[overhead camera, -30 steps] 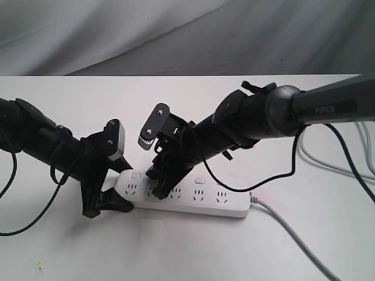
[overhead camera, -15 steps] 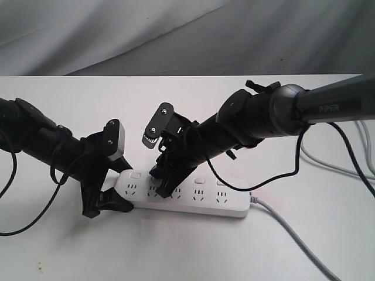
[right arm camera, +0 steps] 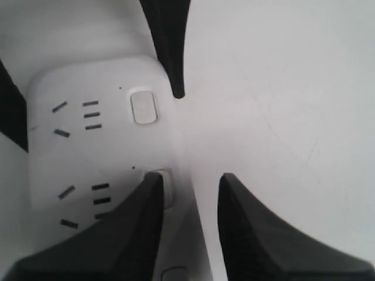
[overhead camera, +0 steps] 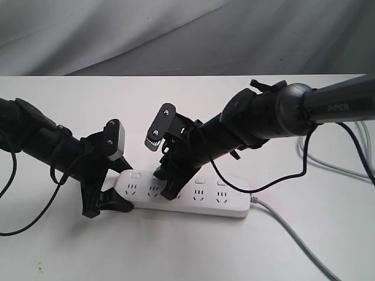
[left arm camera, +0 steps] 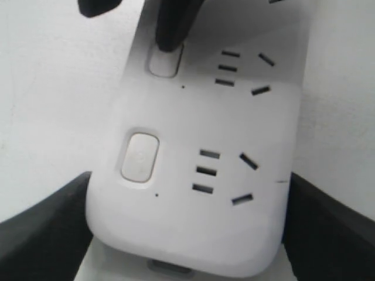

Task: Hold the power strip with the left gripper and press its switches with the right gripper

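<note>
Two of the five switches (overhead camera: 199, 180) now lie behind or beneath the right gripper (overhead camera: 166, 186). Over the past second it has edged sideways along the power strip (overhead camera: 205, 202), away from the clamped end and toward the grey cord (overhead camera: 293, 234). The shift is small: the arm's screw-studded plate and lettered forearm both sit a little further right in the exterior view than they did.

The first switch (overhead camera: 136, 174) stands uncovered, while the left wrist view shows one black fingertip (left arm camera: 171, 29) resting on the second switch (left arm camera: 164, 61). The right jaws are parted a little and hold nothing. The other finger (right arm camera: 252, 234) hangs past the strip's long edge, over the bare desk (overhead camera: 176, 252). Whether the button is pushed in or being released cannot be told.

The left gripper (overhead camera: 108, 202) has not budged. Its jaws are closed on the strip's rounded end, one finger along each long side, pinning it flat on the desk near the middle of the scene.

The drift suggests the pressing run is working outward from the held end, with three switches probably yet to come and the hold looking steady.
</note>
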### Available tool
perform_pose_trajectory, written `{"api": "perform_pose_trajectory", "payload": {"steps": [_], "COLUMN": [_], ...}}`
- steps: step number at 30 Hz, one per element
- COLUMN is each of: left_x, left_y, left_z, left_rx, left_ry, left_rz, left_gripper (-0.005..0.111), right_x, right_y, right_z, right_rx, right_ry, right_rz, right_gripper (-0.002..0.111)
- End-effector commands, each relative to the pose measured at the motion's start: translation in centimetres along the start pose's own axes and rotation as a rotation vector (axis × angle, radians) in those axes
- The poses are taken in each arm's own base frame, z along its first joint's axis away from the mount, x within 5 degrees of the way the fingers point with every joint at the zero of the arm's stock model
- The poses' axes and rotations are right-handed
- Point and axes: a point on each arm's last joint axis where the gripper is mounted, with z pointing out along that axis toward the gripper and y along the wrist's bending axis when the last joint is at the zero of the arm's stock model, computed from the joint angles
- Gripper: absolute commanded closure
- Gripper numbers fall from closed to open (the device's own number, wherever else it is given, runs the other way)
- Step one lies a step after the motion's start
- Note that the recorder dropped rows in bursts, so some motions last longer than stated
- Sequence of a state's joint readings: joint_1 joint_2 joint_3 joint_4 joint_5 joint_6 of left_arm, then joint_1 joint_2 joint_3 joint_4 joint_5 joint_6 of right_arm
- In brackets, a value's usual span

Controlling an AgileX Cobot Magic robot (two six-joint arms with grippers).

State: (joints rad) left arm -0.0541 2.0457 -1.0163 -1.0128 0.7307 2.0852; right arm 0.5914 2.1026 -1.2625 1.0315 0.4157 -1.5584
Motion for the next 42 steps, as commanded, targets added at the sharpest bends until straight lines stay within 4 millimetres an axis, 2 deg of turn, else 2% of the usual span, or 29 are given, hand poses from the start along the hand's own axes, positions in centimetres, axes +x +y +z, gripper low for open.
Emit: {"api": "perform_pose_trajectory", "payload": {"steps": [1, 8, 12, 19, 33, 42], "left_x": [0.0, 0.0, 0.0, 0.0, 0.0, 0.0], "left_y": [-0.1, -0.1, -0.1, -0.1, -0.1, -0.1], "left_z": [0.2, 0.2, 0.2, 0.2, 0.2, 0.2], "left_rx": [0.007, 0.007, 0.007, 0.007, 0.007, 0.007], "left_ry": [0.002, 0.002, 0.002, 0.002, 0.002, 0.002], "left_rz": [-0.005, -0.005, -0.005, -0.009, -0.005, -0.009], "left_gripper": [0.056, 0.056, 0.056, 0.056, 0.056, 0.056], "right_x": [-1.0, -1.8, -2.4, -0.7, 1.2, 1.0], "right_y": [-0.1, -0.1, -0.1, -0.4, -0.6, -0.3], "right_z": [-1.8, -2.8, -4.2, -6.0, -4.0, -3.7], "right_rx": [0.024, 0.031, 0.014, 0.003, 0.025, 0.027], "right_ry": [-0.026, -0.053, -0.078, -0.047, 0.009, 0.007], "right_rz": [-0.048, -0.048, -0.026, 0.006, -0.028, -0.070], "right_gripper": [0.078, 0.078, 0.078, 0.078, 0.078, 0.078]}}
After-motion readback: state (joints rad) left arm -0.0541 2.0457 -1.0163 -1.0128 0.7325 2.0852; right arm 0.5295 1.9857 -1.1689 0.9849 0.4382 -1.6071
